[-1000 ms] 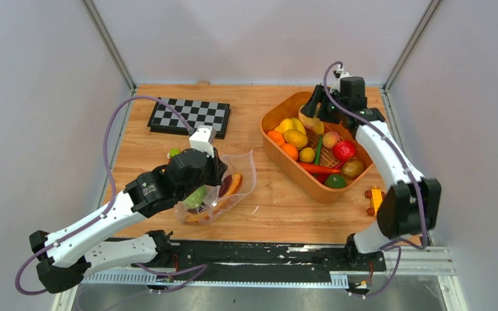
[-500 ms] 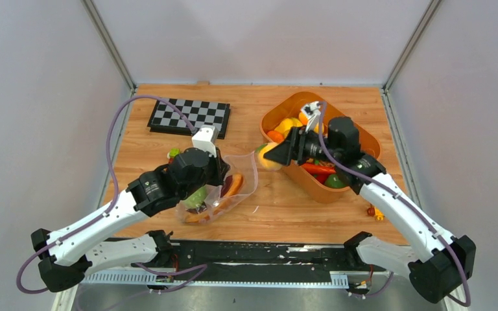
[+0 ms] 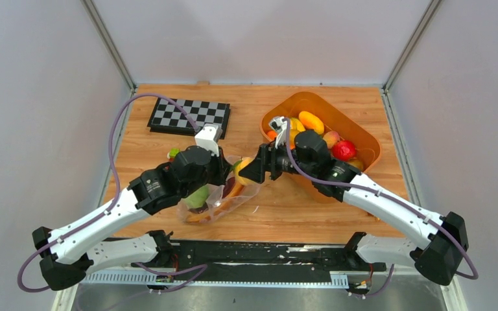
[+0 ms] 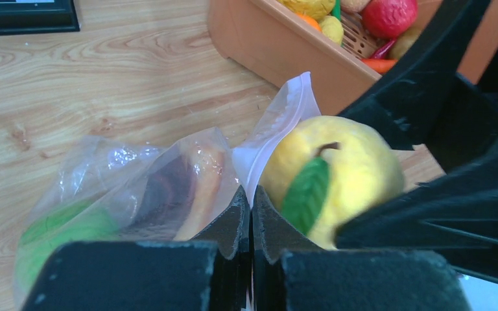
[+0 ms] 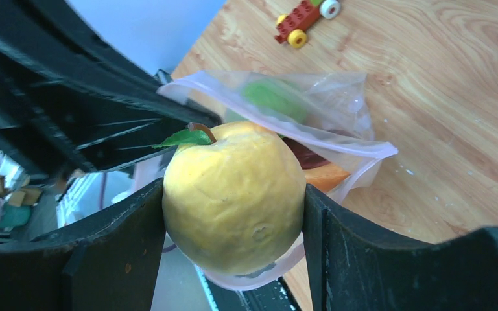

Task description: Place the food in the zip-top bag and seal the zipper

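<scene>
Hands meet over the pale wooden table (image 3: 285, 207) in your top view; your left hand (image 3: 225, 171) is pressed together on the rim of the clear, crinkly plastic zip-top bag (image 3: 217, 202), which lies left of centre on the table; your right hand (image 3: 245, 170) reaches across from the right and clamps a round yellow toy fruit (image 3: 238, 170) at the bag's mouth; behind that arm the orange plastic tub (image 3: 366, 136) holds more toy food; the black-and-white checkerboard (image 3: 189, 115) lies far left, apart from the bag.

From your left wrist, the two black fingers meet tip to tip with the bag's whitish mouth edge (image 4: 284, 116) pinched between them; that edge stands up just beside the yellow fruit's left side; the fruit shows a green leaf and a brown stem; inside the bag lie a round green toy fruit (image 4: 65, 227) and a long maroon slice with an orange rim (image 4: 181, 191).

From your right wrist, a black finger presses each side of the yellow fruit; the bag's mouth gapes behind and below it; you cannot tell whether the fruit has passed the rim; a small red wheeled block toy (image 5: 305, 16) sits on the table beyond the bag, well apart.
</scene>
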Robot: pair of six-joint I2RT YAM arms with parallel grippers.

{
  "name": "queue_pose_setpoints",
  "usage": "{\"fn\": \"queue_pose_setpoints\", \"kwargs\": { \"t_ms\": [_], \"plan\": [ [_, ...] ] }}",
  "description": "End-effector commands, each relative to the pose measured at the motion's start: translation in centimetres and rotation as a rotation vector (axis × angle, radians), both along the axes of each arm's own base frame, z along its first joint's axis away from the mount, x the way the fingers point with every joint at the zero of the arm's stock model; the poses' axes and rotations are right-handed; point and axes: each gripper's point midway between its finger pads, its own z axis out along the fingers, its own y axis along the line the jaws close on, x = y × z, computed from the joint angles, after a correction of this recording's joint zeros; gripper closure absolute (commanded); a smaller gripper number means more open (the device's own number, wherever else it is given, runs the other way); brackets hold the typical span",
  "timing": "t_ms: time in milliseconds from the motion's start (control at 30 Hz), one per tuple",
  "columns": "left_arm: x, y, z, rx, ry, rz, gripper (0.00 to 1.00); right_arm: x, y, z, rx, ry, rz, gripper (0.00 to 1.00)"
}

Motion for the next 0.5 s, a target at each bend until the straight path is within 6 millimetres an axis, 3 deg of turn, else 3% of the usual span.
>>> {"fn": "queue_pose_setpoints", "kwargs": {
  "t_ms": [0, 267, 467],
  "plan": [
    [0.0, -0.3, 3.6, -0.093, -0.051, -0.003, 0.98, 2.1, 0.6, 1.8, -0.002, -0.11, -0.081, 0.45],
    [0.3, 0.7, 4.3, -0.099, -0.075, 0.039, 0.98, 1.1, 1.0, 3.4, -0.007, -0.187, -0.027, 0.17],
    [0.5, 1.1, 4.4, -0.094, -0.084, 0.055, 0.98, -0.3, 1.2, 4.7, 0.025, -0.199, 0.048, 0.07]
  ]
}}
